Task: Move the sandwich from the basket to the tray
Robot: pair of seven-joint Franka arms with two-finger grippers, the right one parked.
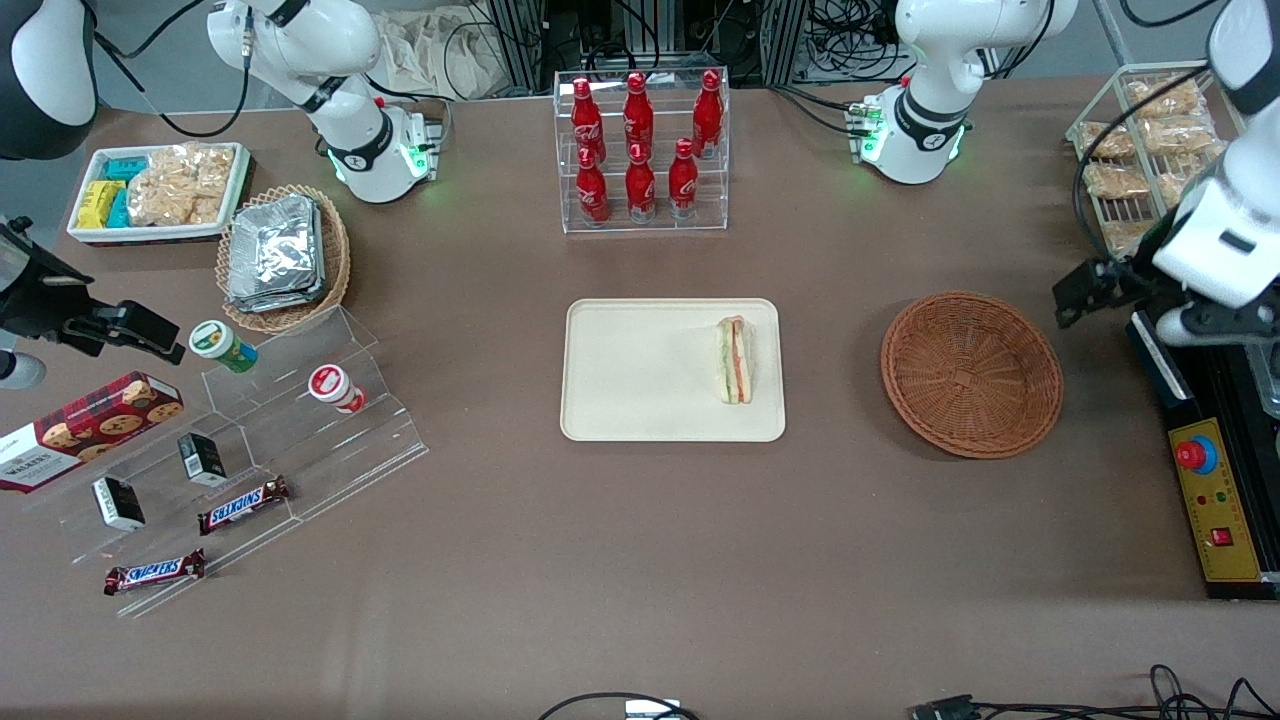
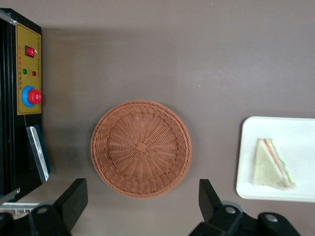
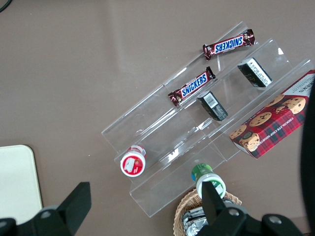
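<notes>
The sandwich (image 1: pixel 735 360) lies on the cream tray (image 1: pixel 640 400), near the tray's edge that faces the basket; the left wrist view shows the sandwich (image 2: pixel 271 164) and the tray (image 2: pixel 295 132) too. The reddish-brown wicker basket (image 1: pixel 971 373) is empty, and the same bare basket (image 2: pixel 141 148) fills the middle of the left wrist view. My left gripper (image 1: pixel 1072 298) hangs high above the table beside the basket, toward the working arm's end. That gripper (image 2: pixel 141 201) is open, with nothing between its fingers.
A black control box with a red stop button (image 1: pixel 1197 455) lies close beside the basket at the working arm's end. A wire rack of snack bags (image 1: pixel 1145 150) stands farther from the camera. A clear rack of red bottles (image 1: pixel 640 150) stands farther away than the tray.
</notes>
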